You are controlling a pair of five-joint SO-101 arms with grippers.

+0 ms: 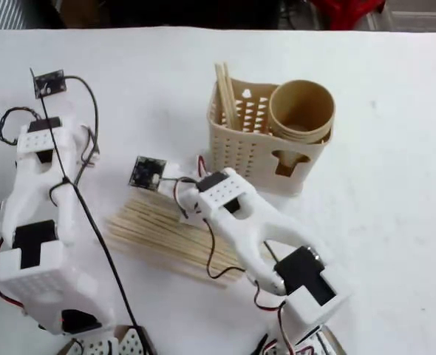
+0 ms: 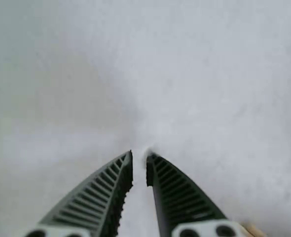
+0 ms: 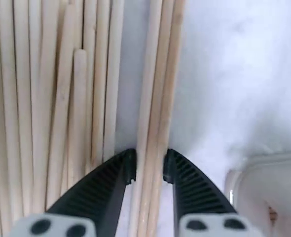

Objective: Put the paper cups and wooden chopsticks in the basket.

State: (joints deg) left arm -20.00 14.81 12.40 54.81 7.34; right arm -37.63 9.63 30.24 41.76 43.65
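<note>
Wooden chopsticks (image 1: 166, 233) lie heaped on the white tabletop (image 1: 395, 222) at seven o'clock from the basket (image 1: 255, 151) — it holds stacked paper cups (image 1: 301, 111) and upright sticks (image 1: 227, 92). The right tool (image 3: 149, 165) clamps three from the heap's edge; the left tool (image 2: 139, 157), at nine o'clock, sits closed, empty.

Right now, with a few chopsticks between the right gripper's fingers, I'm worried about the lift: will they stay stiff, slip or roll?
The chopsticks look like thin, straight wood, so they are probably stiff and light. The right gripper pinches two or three together, so one could slip or twist out. They look rounded, so the loose pile would likely roll if nudged.
</note>
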